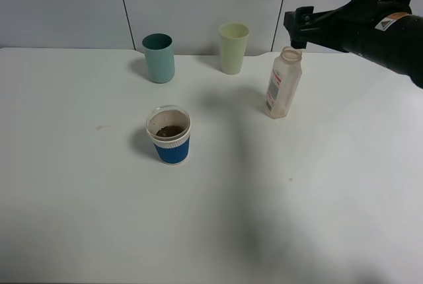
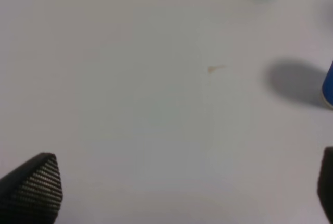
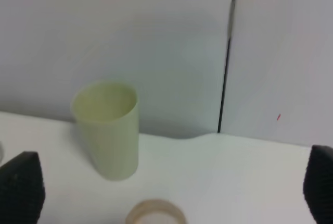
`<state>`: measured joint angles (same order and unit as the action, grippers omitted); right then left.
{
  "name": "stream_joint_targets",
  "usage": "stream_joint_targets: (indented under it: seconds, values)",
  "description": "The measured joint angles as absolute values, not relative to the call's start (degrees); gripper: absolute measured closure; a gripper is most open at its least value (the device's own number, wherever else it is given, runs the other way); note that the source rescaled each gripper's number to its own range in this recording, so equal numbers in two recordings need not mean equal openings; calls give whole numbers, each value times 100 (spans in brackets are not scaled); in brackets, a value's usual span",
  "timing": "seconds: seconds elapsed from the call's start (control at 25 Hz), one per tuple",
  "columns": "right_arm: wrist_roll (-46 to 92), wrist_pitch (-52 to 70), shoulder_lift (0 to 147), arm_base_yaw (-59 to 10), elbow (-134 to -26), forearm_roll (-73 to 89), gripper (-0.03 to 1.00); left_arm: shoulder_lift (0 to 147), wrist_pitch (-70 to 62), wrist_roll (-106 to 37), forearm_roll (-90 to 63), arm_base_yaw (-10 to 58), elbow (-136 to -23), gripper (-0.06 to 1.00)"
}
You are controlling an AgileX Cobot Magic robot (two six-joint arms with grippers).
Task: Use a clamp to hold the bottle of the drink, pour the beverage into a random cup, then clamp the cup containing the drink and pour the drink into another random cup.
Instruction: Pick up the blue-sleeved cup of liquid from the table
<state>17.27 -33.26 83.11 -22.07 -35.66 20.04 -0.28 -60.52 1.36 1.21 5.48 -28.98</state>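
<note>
While the bottle (image 1: pixel 283 83) stands upright and free at upper right, the blue cup (image 1: pixel 169 135) left of centre holds the beverage (image 1: pixel 169 131).
My right gripper (image 1: pixel 295 30) hovers, jaws apart, just over the bottle's neck, well apart from that upright cup; my left gripper (image 2: pixel 182 187), jaws also apart, looks nearer to it. The teal tumbler (image 1: pixel 159 58) stands above it in frame.
</note>
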Motion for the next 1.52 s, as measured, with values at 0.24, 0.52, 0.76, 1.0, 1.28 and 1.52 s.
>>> stream_joint_targets:
  seconds: [0.24, 0.52, 0.76, 1.0, 1.28, 1.52]
  values:
    - [1919, -2204, 7625, -2207, -3566, 1799, -3, -28, -6052, 136, 121, 548, -2898, -6]
    - [1172, -911, 6798, -2207, -3577, 672, -3, -28, -6052, 136, 121, 548, -2898, -6]
    - [-54, 641, 6180, -2207, -3576, -757, -3, -28, -6052, 136, 121, 548, -2898, -6]
    - [-506, 2078, 5242, -2207, -3576, -1735, -3, -28, -6052, 136, 121, 548, -2898, -6]
    - [-543, 3147, 4298, -2207, -3576, -1808, -3, -28, -6052, 136, 121, 548, -2898, -6]
    - [-543, 3907, 3672, -2207, -3576, -1808, -3, -28, -6052, 136, 121, 548, -2898, -6]
